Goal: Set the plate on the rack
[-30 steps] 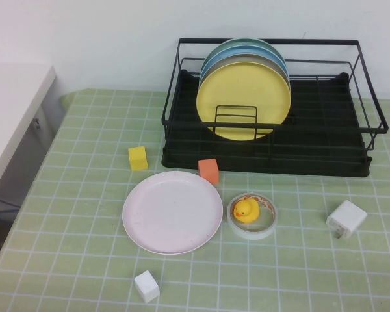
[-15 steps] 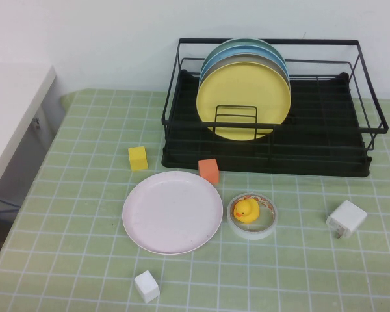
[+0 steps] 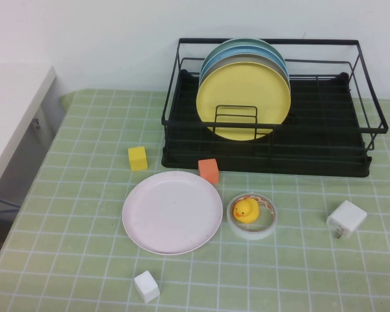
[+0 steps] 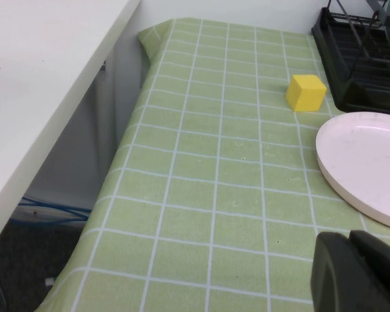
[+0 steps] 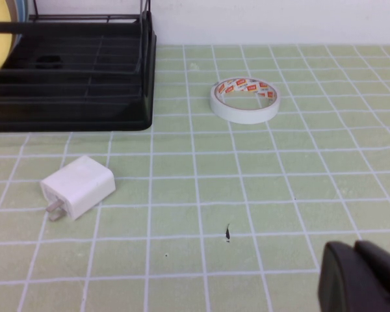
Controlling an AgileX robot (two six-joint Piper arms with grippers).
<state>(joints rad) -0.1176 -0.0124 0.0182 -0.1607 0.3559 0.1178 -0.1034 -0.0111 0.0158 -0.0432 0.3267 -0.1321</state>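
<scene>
Nothing moved since before: plate (image 3: 172, 212) flat, near rack (image 3: 325, 156); left gripper (image 4: 357, 273), right gripper (image 5: 364, 276) fingers closed, empty.

plate (image 3: 172, 212) pale pink | rack (image 3: 325, 151) black | tablecloth (image 3: 71, 214) green, white grid

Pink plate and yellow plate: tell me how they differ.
The pink plate lies flat on the table; the yellow plate stands on edge in the rack. The pink plate sits alone, while the yellow plate fronts a stack of other plates. Colours differ: pale pink against bright yellow. Both are round and plain. Neither gripper touches either one.
</scene>
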